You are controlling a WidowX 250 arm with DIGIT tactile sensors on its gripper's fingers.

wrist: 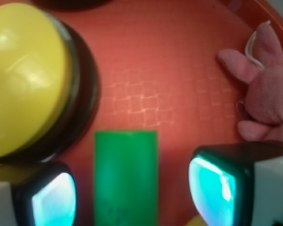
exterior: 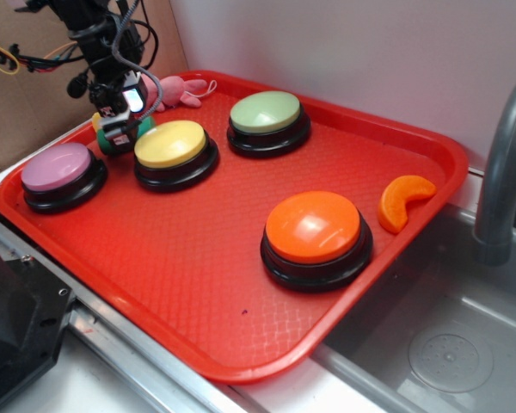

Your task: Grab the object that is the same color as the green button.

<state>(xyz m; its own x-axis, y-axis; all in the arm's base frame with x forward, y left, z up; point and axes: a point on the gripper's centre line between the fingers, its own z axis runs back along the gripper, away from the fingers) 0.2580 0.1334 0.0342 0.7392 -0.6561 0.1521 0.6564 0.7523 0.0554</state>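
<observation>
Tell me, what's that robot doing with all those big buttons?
The robot's claw is down at the back left corner of the red tray, right over a small green cylinder. The cylinder sits between the claw's two open fingers, which aren't squeezing it yet. It is a deeper green than the button further back. The yellow button is right beside the claw, and a pink bunny lies on its other side.

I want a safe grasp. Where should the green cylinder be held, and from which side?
Grip the green cylinder across its long straight sides, near the middle, coming from above. It lies flat on the tray, and the end effector fingers already stand on either side, apart from it; the yellow button sits close on one side.
</observation>
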